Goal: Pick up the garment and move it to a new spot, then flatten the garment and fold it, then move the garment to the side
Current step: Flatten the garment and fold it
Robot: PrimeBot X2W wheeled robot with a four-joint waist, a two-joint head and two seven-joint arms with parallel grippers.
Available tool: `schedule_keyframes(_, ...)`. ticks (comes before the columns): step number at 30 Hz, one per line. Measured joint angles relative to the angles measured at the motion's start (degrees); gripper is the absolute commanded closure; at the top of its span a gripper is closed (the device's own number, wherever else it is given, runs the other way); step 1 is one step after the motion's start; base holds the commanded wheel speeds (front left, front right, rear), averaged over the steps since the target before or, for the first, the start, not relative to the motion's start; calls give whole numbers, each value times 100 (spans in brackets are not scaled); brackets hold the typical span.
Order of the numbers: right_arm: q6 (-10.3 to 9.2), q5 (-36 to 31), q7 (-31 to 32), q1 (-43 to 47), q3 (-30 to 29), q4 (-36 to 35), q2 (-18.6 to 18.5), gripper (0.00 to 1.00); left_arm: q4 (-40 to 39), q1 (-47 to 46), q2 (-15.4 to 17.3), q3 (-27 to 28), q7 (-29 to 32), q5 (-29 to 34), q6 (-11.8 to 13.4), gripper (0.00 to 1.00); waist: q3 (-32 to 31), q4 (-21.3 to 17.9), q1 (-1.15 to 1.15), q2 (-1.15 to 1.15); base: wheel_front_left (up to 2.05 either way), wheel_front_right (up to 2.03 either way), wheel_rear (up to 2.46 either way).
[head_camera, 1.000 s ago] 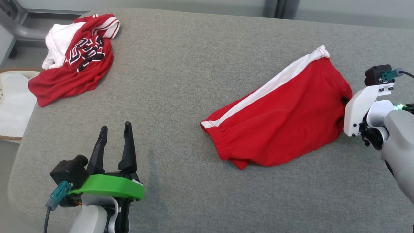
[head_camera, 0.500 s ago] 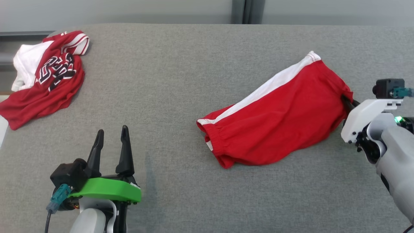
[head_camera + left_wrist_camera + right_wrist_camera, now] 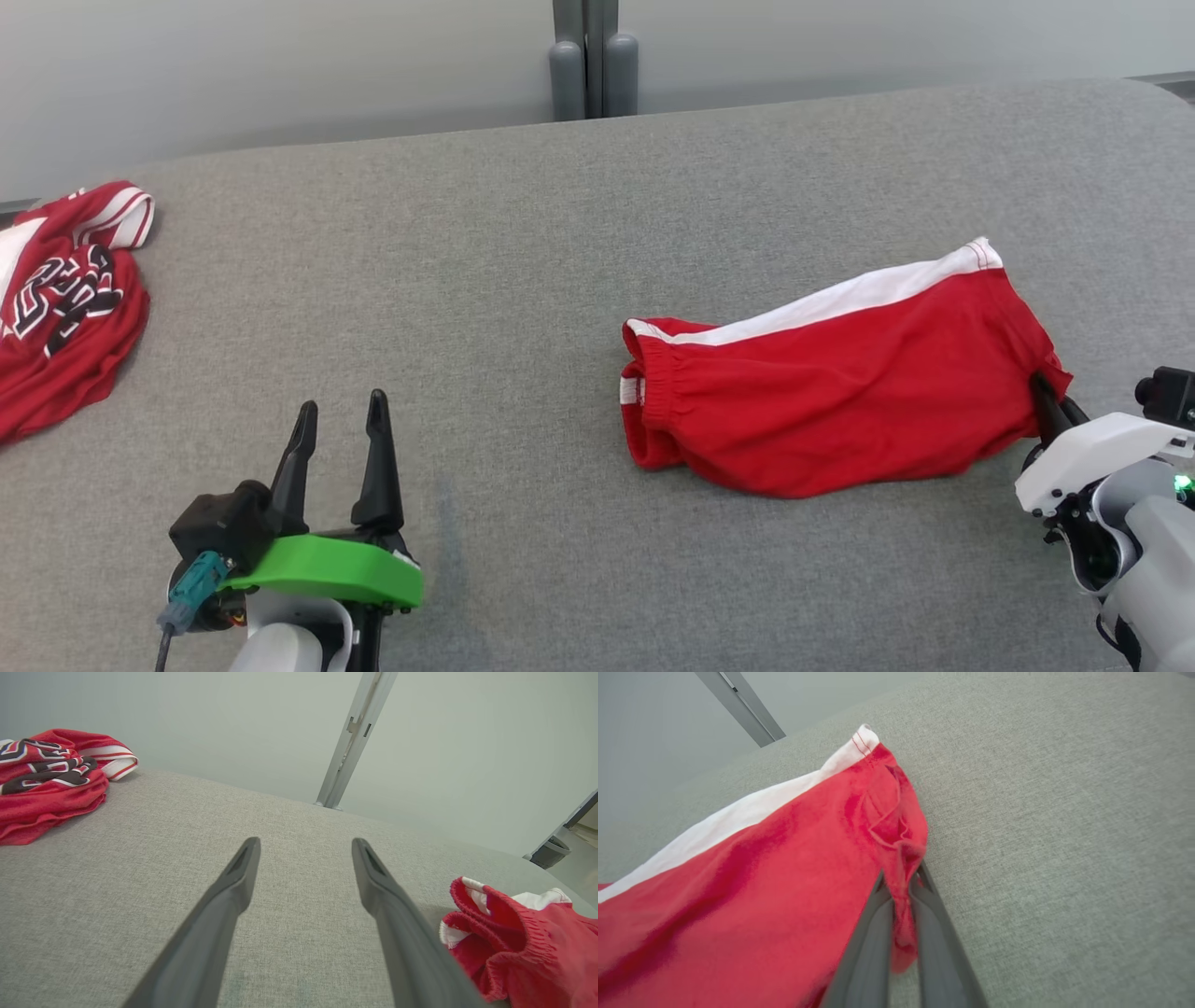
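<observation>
Two tools are working over our grey tabletop [image 3: 467, 280]. Our right tool [image 3: 902, 882] is pinching a hem corner of the red shorts [image 3: 840, 392], its jaws nearly closed on the cloth. The shorts are lying on the right half of the tabletop, with the white side stripe [image 3: 840, 299] along the far edge and the elastic waistband [image 3: 653, 392] facing our left tool [image 3: 343, 401]. That tool is hovering with its fingers [image 3: 376, 457] spread wide, gripping nothing. We are seeing a red jersey [image 3: 65, 317] lying crumpled at the far left.

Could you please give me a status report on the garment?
Right gripper shut on red shorts at edge. Left gripper open, empty. Shorts lie on the grey surface, not yet folded. Red jersey far left, well apart.
</observation>
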Motion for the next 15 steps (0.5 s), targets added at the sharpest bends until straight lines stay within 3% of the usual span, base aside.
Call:
schedule_keyframes(8,-1,-559,-8,46,-242,-464,192,100,62,1,-19,-40,0,97,-1,0,-61,52,0,0,0,0,0)
schedule_keyframes(15,-1,-1033,122,-241,219,-1289,661,100,114,26,-93,-32,0,100,-11,0,-183,227,0,0,0,0,0)
